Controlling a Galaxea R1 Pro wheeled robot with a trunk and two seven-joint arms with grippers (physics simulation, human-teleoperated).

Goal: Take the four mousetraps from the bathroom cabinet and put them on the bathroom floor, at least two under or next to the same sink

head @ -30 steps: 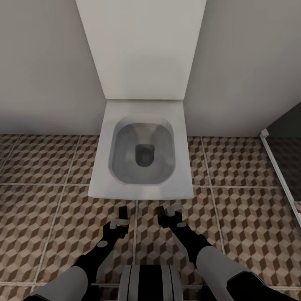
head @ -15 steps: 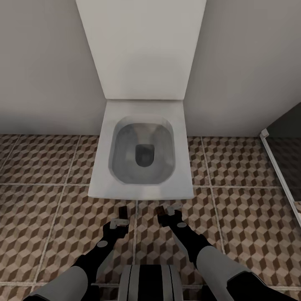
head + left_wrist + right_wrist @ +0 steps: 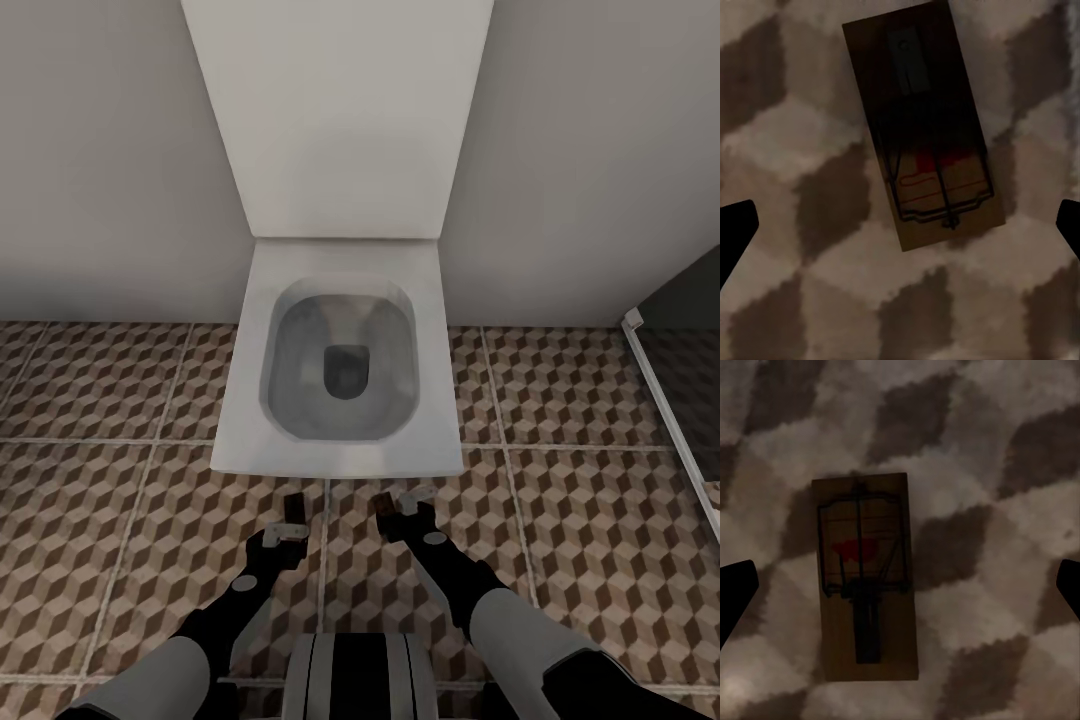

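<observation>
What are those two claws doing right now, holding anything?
Left gripper: open, empty, above a small flat brown wooden mousetrap lying on the cube-patterned tile floor.
Right gripper: open, empty, above another such mousetrap on the floor.

change: none seen across head view | arms, base: no shift | left gripper: same spot, near side of toilet | right gripper: same spot | floor: no shift in frame

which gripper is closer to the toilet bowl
Right, narrowly. The right gripper reaches closer to the toilet's front rim; the left gripper sits slightly further back.
</observation>
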